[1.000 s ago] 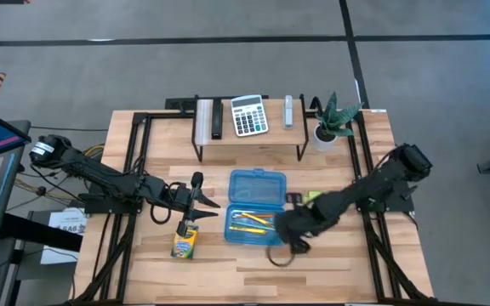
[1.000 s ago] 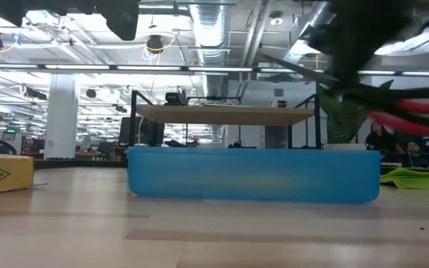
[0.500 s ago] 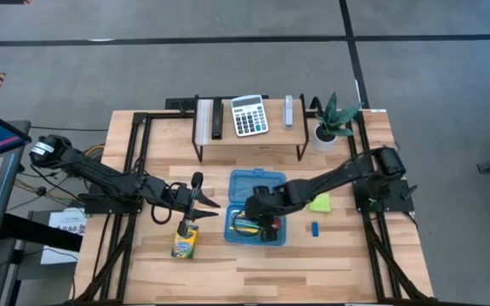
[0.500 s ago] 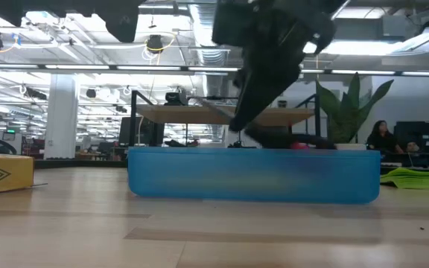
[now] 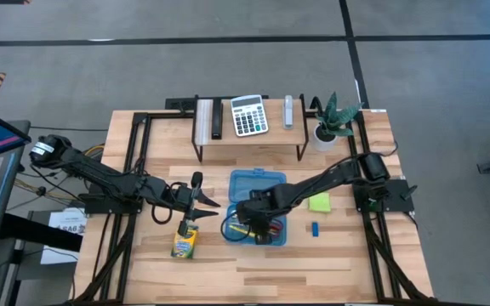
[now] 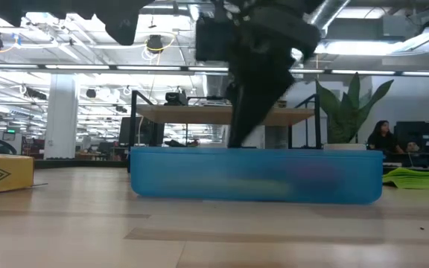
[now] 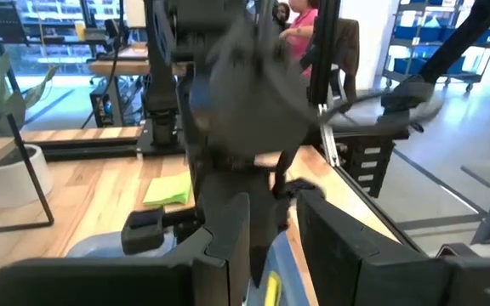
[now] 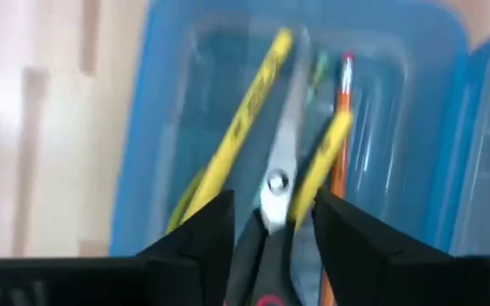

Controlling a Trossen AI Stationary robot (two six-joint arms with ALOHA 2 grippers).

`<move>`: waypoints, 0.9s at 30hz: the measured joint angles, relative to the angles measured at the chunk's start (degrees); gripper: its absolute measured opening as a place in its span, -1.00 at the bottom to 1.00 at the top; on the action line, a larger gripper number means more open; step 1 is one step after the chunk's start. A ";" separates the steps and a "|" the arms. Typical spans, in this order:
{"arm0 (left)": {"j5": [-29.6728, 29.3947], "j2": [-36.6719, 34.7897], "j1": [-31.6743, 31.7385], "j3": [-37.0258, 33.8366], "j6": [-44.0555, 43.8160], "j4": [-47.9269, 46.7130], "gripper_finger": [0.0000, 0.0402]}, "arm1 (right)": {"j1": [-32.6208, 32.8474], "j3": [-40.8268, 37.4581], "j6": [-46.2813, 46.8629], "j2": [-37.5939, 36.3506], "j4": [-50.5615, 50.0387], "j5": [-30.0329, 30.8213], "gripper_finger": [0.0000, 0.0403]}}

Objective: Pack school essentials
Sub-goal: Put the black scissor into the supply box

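An open blue pencil box (image 5: 259, 191) lies mid-table with yellow and orange pencils (image 8: 243, 123) in it. My right gripper (image 5: 249, 228) reaches down into it from the right, open. The red-handled scissors (image 8: 276, 183) lie between its fingers, blades pointing away over the pencils. My left gripper (image 5: 213, 204) hovers level just left of the box, slightly open, with nothing in it. The crayon box (image 5: 184, 243) lies flat below it. The lime-green sticky-note pad (image 5: 319, 202) and a tiny blue piece (image 5: 315, 229) lie on the table right of the box. My right gripper has one finger (image 8: 207, 234) on each side of the scissors' shank just behind the pivot (image 8: 266, 217), slanting down from the table's right. I cannot tell whether the fingers touch it. The blades rest on the pencils in the box.
A raised shelf (image 5: 249, 140) at the far edge carries a calculator (image 5: 248, 115) and small dark and grey items. A potted plant (image 5: 330, 121) stands at its right end. Bare wood lies along the near edge.
My right gripper has shifted a little leftward from the right edge of the blue box and sunk into it, carrying the scissors. The scissors, held high a second ago, now lie down inside the box.
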 joint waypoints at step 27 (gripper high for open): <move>-0.15 0.00 -0.02 -0.02 -1.20 -0.65 -0.56 | 5.72 -23.30 0.46 -13.97 18.11 0.87 -0.95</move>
